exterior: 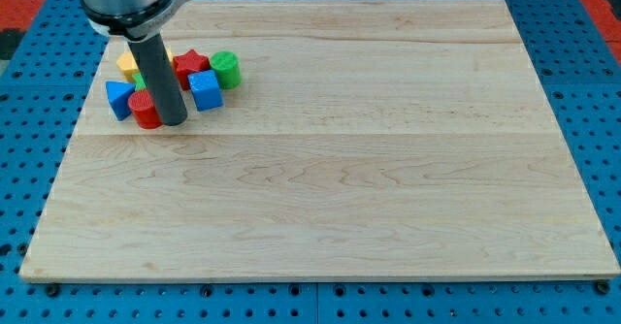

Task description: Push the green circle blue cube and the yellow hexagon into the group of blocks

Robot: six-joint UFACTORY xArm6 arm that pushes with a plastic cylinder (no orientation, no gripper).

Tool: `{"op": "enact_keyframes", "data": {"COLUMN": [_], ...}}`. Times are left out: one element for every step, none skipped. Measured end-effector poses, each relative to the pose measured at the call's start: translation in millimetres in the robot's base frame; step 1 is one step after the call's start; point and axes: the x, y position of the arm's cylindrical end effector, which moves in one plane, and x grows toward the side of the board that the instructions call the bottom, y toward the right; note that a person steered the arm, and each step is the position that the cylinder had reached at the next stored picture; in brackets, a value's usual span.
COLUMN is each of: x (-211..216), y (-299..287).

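- The wooden board [340, 198] lies on a blue pegboard surface [602, 120]; every block sits in one cluster near the view's top left corner of the board.
- My tip [173, 122] is the lower end of a plain dark rod, with no jaws to open or close, and it holds nothing. It rests on the board at the cluster's lower edge, just beside the red round block [145, 111] on that block's right.
- A blue block [119, 99], shape hard to tell, sits at the cluster's left end, touching or nearly touching the red round block.
- The blue cube [205, 88] sits just to the right of the rod, near my tip.
- A red star-like block [191, 67] lies just above the blue cube, touching it or nearly so.
- The green circle [225, 68] stands at the cluster's right end, just beside the red star-like block and the blue cube.
- The yellow hexagon [128, 66] sits at the cluster's upper left, partly hidden behind the rod.
- A sliver of another green block [140, 80] shows just left of the rod; its shape is hidden.
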Motion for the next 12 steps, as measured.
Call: {"op": "enact_keyframes", "data": {"x": [-4.9,-38.7,-58.7,-46.4,-52.2,-124.1,-114.3,-86.9,-81.5,-113.9,-144.7,-147.0], "y": [40.3,85.1,38.5,33.0,106.1,145.9,98.5,48.8,37.3,49.4,48.2,47.2]}}
